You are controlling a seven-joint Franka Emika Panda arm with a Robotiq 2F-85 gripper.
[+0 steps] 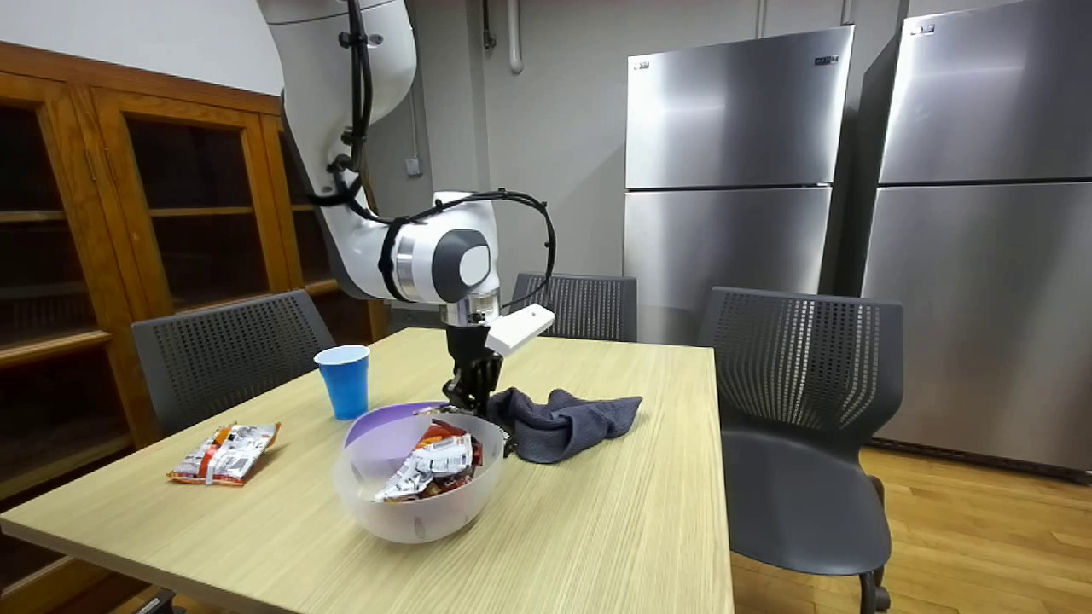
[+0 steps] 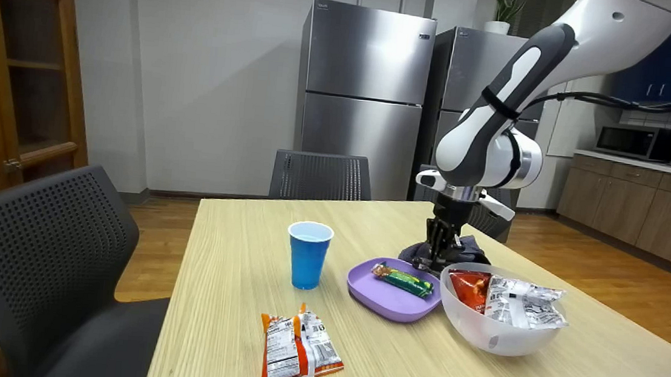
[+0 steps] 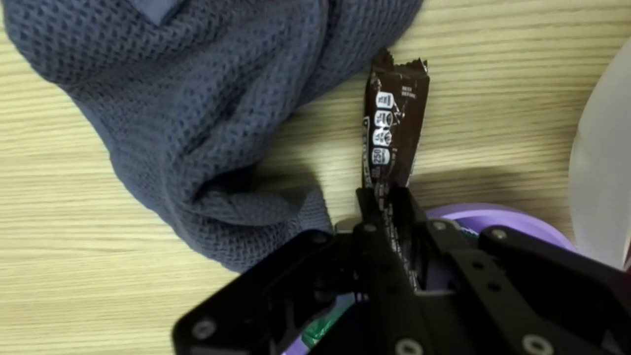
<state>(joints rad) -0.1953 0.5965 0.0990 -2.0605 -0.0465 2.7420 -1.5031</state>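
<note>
In the wrist view a brown-wrapped bar (image 3: 402,108) runs up from between the fingers of my gripper (image 3: 383,195), which is shut on it. Its far end points away over the table; whether it is lifted off the wood I cannot tell. Left of the bar lies a crumpled dark grey-blue cloth (image 3: 197,113). A purple plate (image 3: 485,209), partly hidden beneath the gripper, carries a green-wrapped bar (image 2: 409,282). In both exterior views the gripper (image 2: 439,252) is low, beside the cloth (image 1: 572,426) and behind the plate and a translucent bowl (image 2: 498,339) of snack bags.
A blue cup (image 2: 308,262) stands beyond the plate's side, away from the bowl. An orange-and-silver snack bag (image 2: 300,352) lies on the table (image 1: 614,529). Dark chairs (image 1: 802,367) stand around the table, with steel fridges (image 1: 729,247) behind.
</note>
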